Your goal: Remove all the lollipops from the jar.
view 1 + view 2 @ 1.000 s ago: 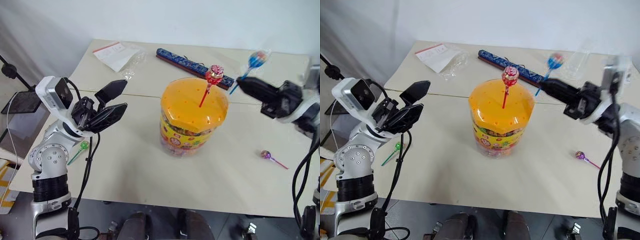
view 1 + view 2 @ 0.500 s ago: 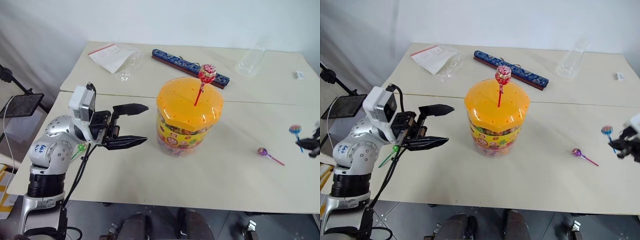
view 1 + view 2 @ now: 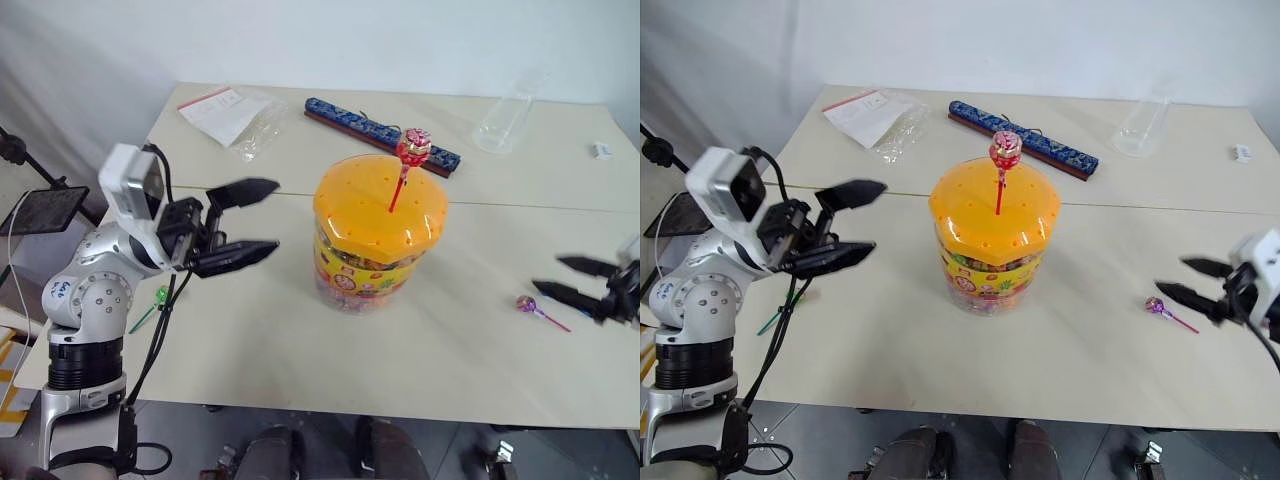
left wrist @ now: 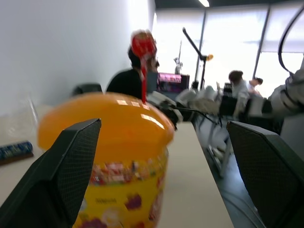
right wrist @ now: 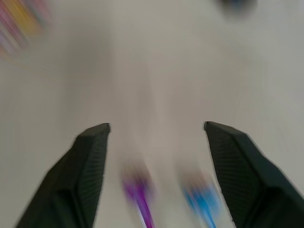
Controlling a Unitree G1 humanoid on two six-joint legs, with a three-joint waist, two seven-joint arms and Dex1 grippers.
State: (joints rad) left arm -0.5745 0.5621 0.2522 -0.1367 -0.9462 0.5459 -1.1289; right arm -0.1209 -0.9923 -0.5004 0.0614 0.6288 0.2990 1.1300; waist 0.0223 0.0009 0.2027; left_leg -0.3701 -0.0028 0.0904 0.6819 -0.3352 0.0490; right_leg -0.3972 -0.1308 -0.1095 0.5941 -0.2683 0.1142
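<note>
The jar (image 3: 378, 245), a clear tub with a yellow-red label and a domed orange lid, stands mid-table. One lollipop (image 3: 413, 146) on a red stick stands upright in the lid. My left gripper (image 3: 276, 215) hovers open to the left of the jar, pointing at it, empty. My right gripper (image 3: 548, 275) is open low over the table at the right edge. A purple-stick lollipop (image 3: 527, 303) lies just in front of it. In the right wrist view a blurred blue lollipop (image 5: 200, 199) lies beside the purple one (image 5: 136, 189), between the open fingers. A green-stick lollipop (image 3: 160, 296) lies by my left arm.
A long dark blue patterned strip (image 3: 380, 130) lies behind the jar. A clear plastic flask (image 3: 505, 124) and a small white item (image 3: 598, 150) sit at the back right, a plastic bag with paper (image 3: 232, 112) at the back left. People sit in the background of the left wrist view.
My right gripper swung down and to the right, away from the jar, carrying the blue lollipop, then opened and let it go. The left gripper stayed open beside the jar.
</note>
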